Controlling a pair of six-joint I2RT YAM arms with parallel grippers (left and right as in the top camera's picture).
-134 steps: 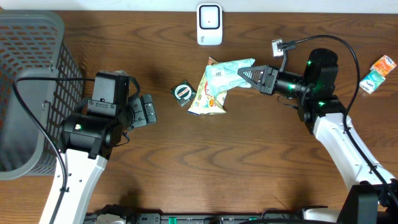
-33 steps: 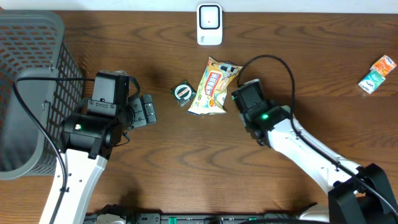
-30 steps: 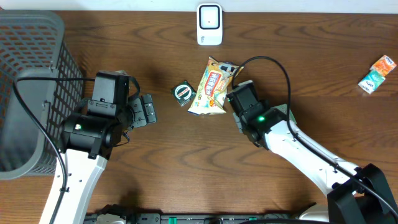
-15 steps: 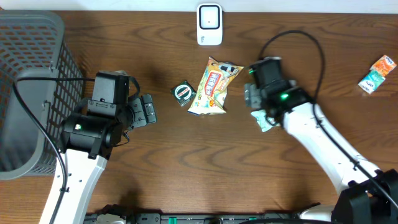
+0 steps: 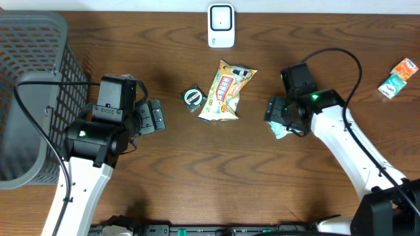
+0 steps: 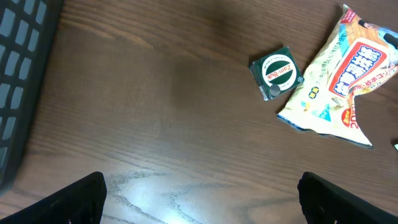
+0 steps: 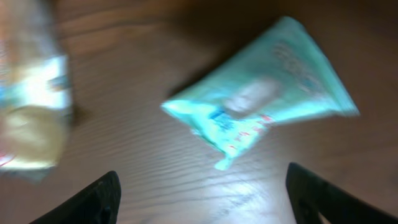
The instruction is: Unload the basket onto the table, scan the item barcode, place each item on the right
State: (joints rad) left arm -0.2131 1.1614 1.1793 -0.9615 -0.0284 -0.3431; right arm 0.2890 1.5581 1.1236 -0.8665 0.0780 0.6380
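Packet [image 7: 267, 106], teal, lies flat on the table [image 5: 197, 177], right of centre, and nothing grips it! Just above hovers the right gripper [image 7: 202, 186], fingers spread wide, the packet loose beneath them. Over at the middle of the far edge sits the scanner [image 5: 221, 25], well apart from the packet, so no barcode faces it now. Whether a scan has registered, the pictures can't say. Near the centre the snack bag [image 5: 226, 92] lies untouched. Toward the left edge the left gripper [image 6: 202, 193] idles, fingers wide, empty. My call: lifting and presenting remain.
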